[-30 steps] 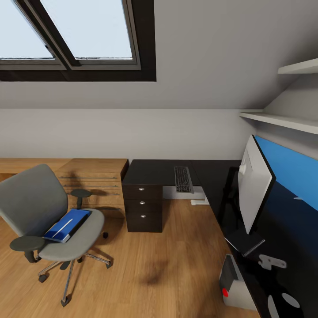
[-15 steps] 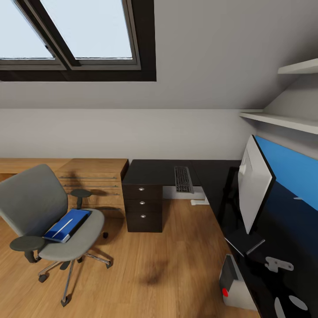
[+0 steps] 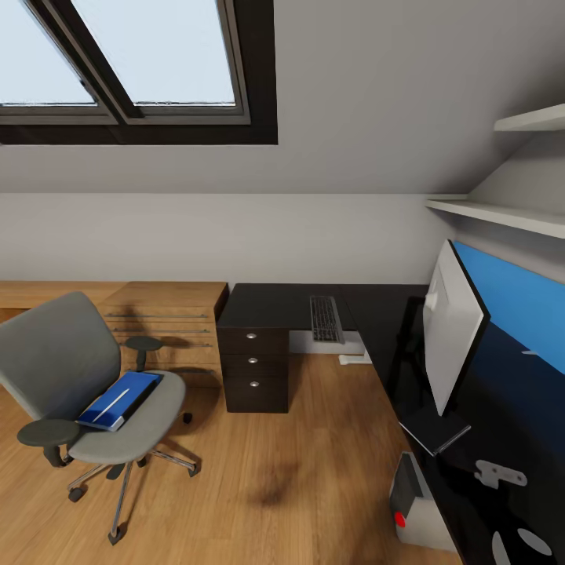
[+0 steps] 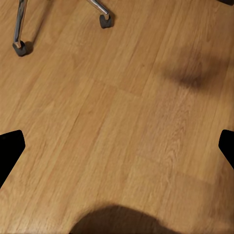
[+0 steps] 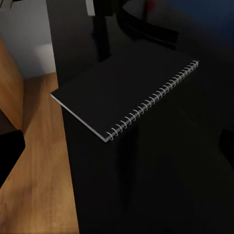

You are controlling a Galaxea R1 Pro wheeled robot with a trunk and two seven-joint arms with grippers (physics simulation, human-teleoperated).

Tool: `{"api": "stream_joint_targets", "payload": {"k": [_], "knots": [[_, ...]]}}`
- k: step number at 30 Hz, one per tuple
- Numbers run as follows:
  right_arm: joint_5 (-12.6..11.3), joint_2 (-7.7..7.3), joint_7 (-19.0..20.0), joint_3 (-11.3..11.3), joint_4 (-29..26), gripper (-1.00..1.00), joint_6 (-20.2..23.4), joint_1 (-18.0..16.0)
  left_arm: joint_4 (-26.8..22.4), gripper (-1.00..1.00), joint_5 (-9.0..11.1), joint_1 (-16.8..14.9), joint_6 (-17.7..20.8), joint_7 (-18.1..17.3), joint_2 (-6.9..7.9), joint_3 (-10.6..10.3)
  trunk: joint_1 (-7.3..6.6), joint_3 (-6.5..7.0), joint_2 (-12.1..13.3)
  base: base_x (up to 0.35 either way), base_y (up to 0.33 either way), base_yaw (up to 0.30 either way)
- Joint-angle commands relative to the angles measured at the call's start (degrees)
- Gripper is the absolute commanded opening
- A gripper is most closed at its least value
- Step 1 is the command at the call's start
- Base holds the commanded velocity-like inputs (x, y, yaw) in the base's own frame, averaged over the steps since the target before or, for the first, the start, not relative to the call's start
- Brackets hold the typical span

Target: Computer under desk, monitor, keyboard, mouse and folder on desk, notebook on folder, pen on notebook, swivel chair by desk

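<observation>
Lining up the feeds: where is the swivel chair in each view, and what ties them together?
Head view: the swivel chair stands lower left, on the floor, apart from the desk.
Left wrist view: two of its chrome legs with castors are at the frame edge.
Right wrist view: looks at the notebook on the desk.
Shared landmark: the wood floor.

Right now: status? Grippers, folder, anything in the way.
Both grippers open, empty; right one over the black spiral notebook on the desk. Folder on the swivel chair seat, untouched. Bare floor between chair and desk.
</observation>
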Motion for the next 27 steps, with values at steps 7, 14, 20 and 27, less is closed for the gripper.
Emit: {"api": "stream_joint_targets", "payload": {"k": [7, 14, 20, 27], "knots": [[0.4, 0.07, 0.4, -0.2, 0.1, 1.00, -0.3, -0.1, 0.0, 1.00, -0.3, 0.0, -0.2, 0.1, -0.03, 0.4, 0.01, -0.07, -0.1, 0.165, 0.000, 0.000], [0.5, 0.09, 0.1, -0.3, 0.4, 1.00, -0.3, -0.1, 0.0, 1.00, -0.3, 0.0, -0.2, 0.1, 0.04, 0.4, 0.01, -0.07, -0.1, 0.213, 0.000, 0.000], [0.5, -0.02, 0.0, -0.3, 1.3, 1.00, -0.3, -0.1, 0.0, 1.00, -0.3, 0.0, -0.2, 0.0, -0.01, 0.4, 0.01, -0.07, -0.1, 0.053, 0.000, 0.000], [0.5, -0.71, -0.1, -0.4, 3.0, 1.00, -0.3, -0.1, 0.0, 1.00, -0.3, 0.0, -0.2, 0.0, -0.02, 0.4, 0.01, -0.07, -0.1, 0.011, 0.000, 0.000]]}}
